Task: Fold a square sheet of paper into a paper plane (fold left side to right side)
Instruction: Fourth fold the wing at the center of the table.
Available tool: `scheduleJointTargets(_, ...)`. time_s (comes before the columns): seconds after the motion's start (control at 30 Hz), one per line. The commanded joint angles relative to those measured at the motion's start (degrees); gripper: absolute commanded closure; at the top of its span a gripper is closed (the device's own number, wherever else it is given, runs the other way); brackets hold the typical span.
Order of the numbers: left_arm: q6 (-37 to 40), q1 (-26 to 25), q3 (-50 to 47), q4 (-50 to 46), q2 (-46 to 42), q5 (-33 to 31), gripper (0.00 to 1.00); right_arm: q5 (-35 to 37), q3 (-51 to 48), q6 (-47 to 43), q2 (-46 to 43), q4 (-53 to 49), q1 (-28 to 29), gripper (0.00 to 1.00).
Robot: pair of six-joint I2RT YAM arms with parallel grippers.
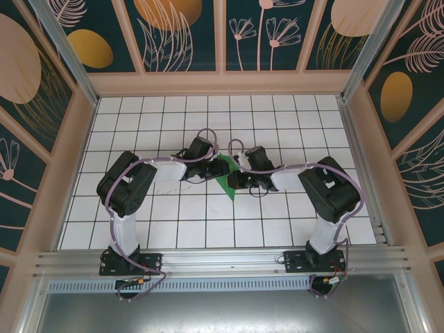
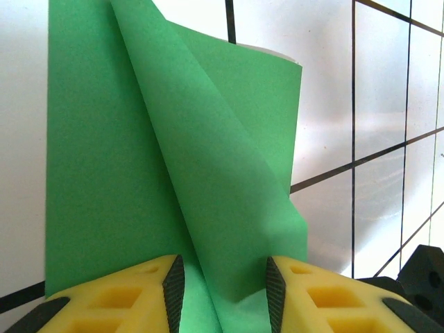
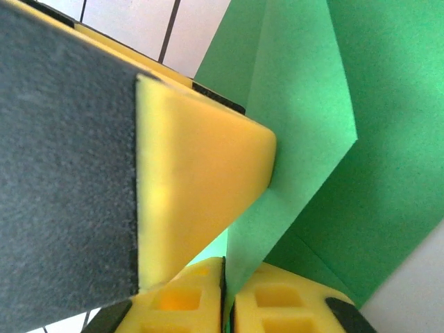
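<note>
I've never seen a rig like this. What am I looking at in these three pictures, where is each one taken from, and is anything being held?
Two robot arms, the left arm and the right arm, are bolted at the near edge of a white tiled table. The wide picture looks down from above and behind them. The other two come from a camera on each wrist, looking along that arm's claw. Between the arms is a partly folded green sheet of paper. The right claw is shut on an edge of it. The left claw stands open, with a raised flap of the paper in the gap.
</note>
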Motion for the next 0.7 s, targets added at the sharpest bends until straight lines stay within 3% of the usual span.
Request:
scheduleJointTargets(0.0,1.1,0.6,-0.7,-3.3,2.2,-3.4,0.6,-2.3,0.9,-0.7,0.4,2.1,0.0,0.91)
scheduleJointTargets(0.17,1.1,0.6,-0.8,-3.3,2.3,-3.6,0.6,-3.0,-0.3,-0.6,-1.0,2.9,-0.8,0.92)
scheduleJointTargets(0.43,1.1,0.6,-0.6,-3.3,2.6,-3.6,0.6,-4.7,-3.8,-1.0,-8.1,1.8,-2.1,0.71)
scheduleJointTargets(0.67,1.2,0.6,-0.7,-3.4,2.6,-3.6,0.6,-9.9,-7.8,1.8,-12.9,4.9,-7.6,0.64)
